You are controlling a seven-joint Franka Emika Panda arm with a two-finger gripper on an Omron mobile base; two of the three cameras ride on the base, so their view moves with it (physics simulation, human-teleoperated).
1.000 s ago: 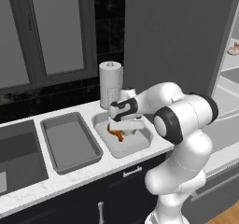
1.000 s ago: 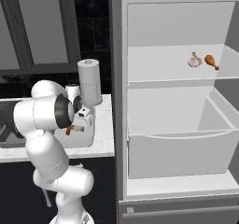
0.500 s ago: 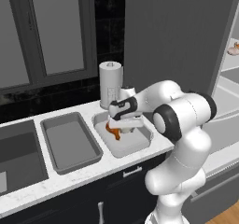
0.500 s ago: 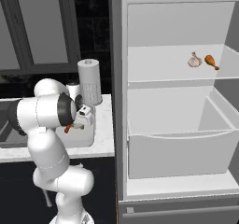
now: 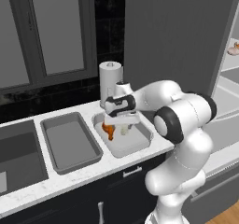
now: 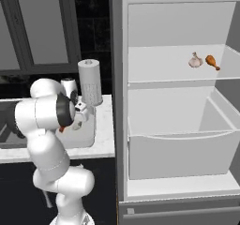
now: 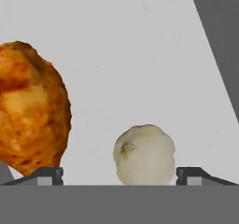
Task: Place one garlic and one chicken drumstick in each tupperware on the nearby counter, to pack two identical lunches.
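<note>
Gripper [image 7: 119, 174] spread open, garlic [image 7: 144, 155] between its tips (ungripped), drumstick [image 7: 32, 108] beside, both in tupperware [image 5: 140, 143].

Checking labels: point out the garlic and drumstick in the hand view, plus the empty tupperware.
garlic [image 7: 144, 154], hand view, bulb's middle
chicken drumstick [image 7: 30, 111], hand view, meaty end
empty tupperware [image 5: 70, 144], left base view, bare floor

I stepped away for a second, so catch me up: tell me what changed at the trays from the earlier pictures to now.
The gripper has opened over the right tupperware and let the garlic go; it now lies in the tray beside the chicken drumstick. The arm hardly moved. The left tupperware stays empty, and the second garlic and second drumstick remain on the fridge shelf.
</note>
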